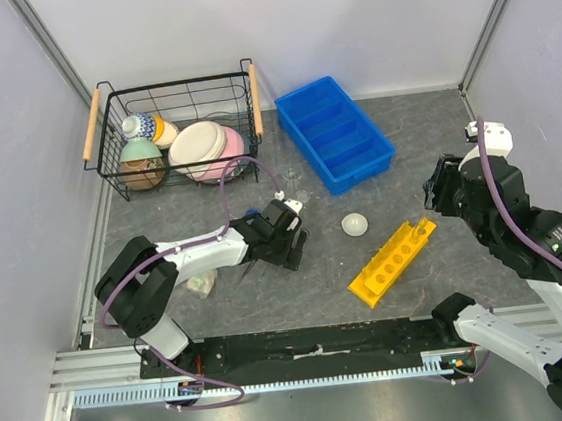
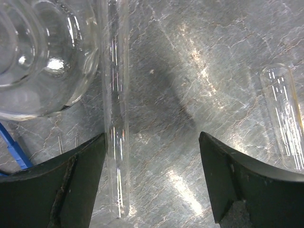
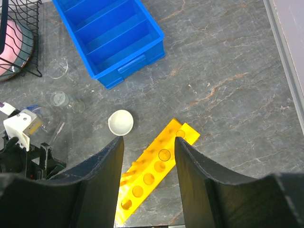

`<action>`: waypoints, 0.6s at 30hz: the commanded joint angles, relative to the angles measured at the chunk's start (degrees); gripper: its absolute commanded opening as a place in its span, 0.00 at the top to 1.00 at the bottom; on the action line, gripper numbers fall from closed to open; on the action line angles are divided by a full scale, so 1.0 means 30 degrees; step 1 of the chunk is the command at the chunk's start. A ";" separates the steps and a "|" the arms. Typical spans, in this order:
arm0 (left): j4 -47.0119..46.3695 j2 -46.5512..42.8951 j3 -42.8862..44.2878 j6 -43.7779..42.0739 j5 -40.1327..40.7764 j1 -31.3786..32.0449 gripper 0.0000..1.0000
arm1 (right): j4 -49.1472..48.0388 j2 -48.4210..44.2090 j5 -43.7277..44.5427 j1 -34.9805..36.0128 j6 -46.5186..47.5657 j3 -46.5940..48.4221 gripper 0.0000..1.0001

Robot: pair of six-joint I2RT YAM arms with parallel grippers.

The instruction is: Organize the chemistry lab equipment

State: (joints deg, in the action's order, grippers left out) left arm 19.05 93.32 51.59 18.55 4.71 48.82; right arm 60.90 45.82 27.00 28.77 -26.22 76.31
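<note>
Your left gripper (image 2: pixel 152 159) sits low over the table (image 2: pixel 190 71), jaws wide, with one thin glass tube (image 2: pixel 116 118) right against the inside of one finger, a round flask (image 2: pixel 42 52) crowding it and a second tube (image 2: pixel 284 118) outside the other finger. Your right gripper (image 3: pixel 148 147) hangs open and empty above the yellow rack (image 3: pixel 154 167) and white dish (image 3: pixel 120 122).

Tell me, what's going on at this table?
The left tool, open and low over the table, has a thin glass tube lying just inside one finger, not gripped. The right tool, open and empty, hovers above the yellow rack. A white dish sits on the table near the rack.
</note>
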 commanded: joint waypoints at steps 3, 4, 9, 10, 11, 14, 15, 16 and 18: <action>-0.1017 0.0095 0.0439 -0.0499 -0.0544 -0.0013 0.15 | -0.0438 0.0048 -0.0007 0.0106 0.0126 -0.0389 0.46; -0.1046 0.0124 0.0381 -0.0469 -0.0545 -0.0013 0.16 | -0.0409 0.0048 -0.0007 0.0106 0.0097 -0.0418 0.46; -0.1193 0.0388 0.0029 -0.0118 -0.0515 -0.0013 0.21 | -0.0409 0.0077 -0.0037 0.0106 0.0097 -0.0360 0.46; -0.1193 0.0446 -0.0058 -0.0059 -0.0515 -0.0013 0.23 | -0.0409 0.0048 -0.0066 0.0106 0.0097 -0.0331 0.46; -0.1193 0.0563 -0.0088 0.0086 -0.0515 -0.0013 0.24 | -0.0322 0.0019 -0.0095 0.0106 0.0039 -0.0359 0.47; -0.1076 0.0797 -0.0234 0.0437 -0.0340 -0.0013 0.34 | -0.0262 -0.0011 -0.0153 0.0106 -0.0020 -0.0301 0.47; -0.1076 0.0856 -0.0264 0.0526 -0.0166 -0.0013 0.35 | -0.0204 -0.0011 -0.0154 0.0135 -0.0050 -0.0301 0.47; -0.1018 0.0886 -0.0322 0.0614 -0.0135 0.0016 0.36 | -0.0204 -0.0011 -0.0212 0.0106 -0.0079 -0.0243 0.47; -0.1017 0.1033 -0.0410 0.0761 0.0040 0.0017 0.37 | -0.0175 -0.0011 -0.0329 0.0106 -0.0108 -0.0272 0.48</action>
State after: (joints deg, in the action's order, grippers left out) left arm 16.60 94.45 51.55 18.70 4.36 48.82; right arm 60.95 46.06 26.76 28.77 -26.28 75.29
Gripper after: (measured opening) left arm 0.640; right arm 0.530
